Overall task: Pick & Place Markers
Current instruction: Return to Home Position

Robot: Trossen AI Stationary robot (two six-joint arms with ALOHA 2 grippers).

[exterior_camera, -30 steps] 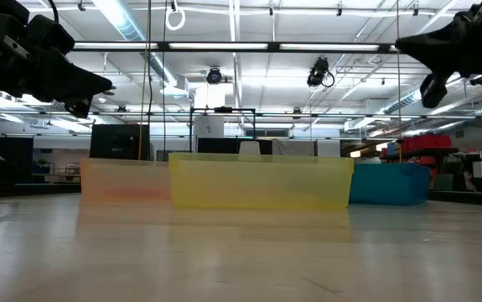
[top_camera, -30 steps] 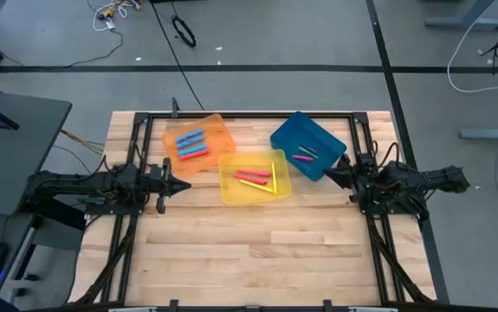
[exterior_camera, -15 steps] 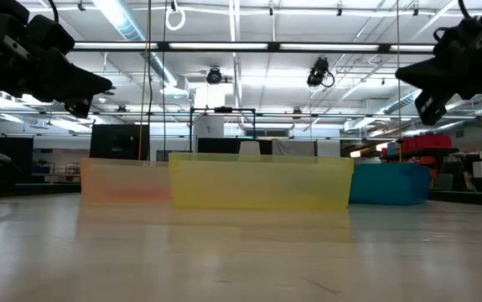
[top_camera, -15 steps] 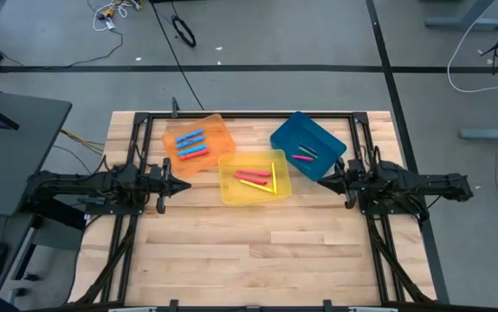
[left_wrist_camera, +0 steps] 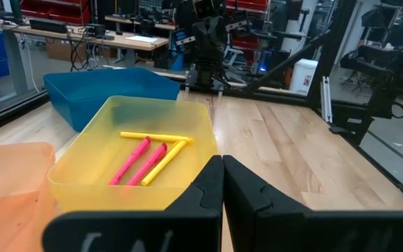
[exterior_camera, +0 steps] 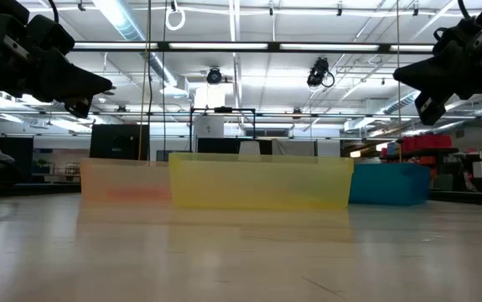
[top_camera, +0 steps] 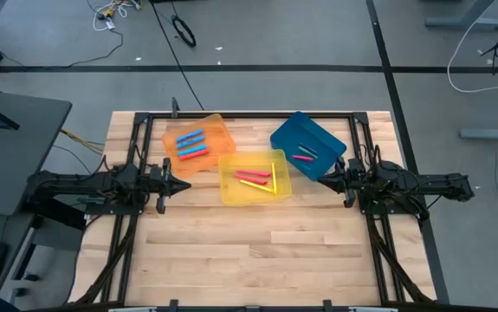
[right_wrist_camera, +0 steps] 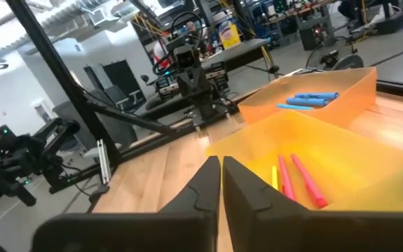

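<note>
Markers (top_camera: 253, 176), short thin plastic pens in several colours: all lying inside three trays, none seen loose on the wooden counter (top_camera: 257, 251). Trays grouped at the far middle of the counter, presumably for easy reach from both sides: translucent orange plastic tray (top_camera: 216, 128) toward the left, translucent yellow plastic tray (top_camera: 253, 196) in the middle and a little nearer, solid blue plastic tray (top_camera: 305, 130) toward the right, turned at an angle. Counted in the yellow tray: four, namely two pink and two yellow. Counted in the blue tray: two, one pink and one green. In the orange tray roughly five, mostly blue with one or two red; exact number hard to tell. Left tool (top_camera: 177, 183) raised above the counter just beside the orange tray, fingers pressed together on nothing. Right tool (top_camera: 326, 181) raised just beside the near corner of the blue tray, slightly open and carrying nothing. Both clear of the trays and facing each other across the yellow tray, probably a resting pose, with the sorting judged complete.
</note>
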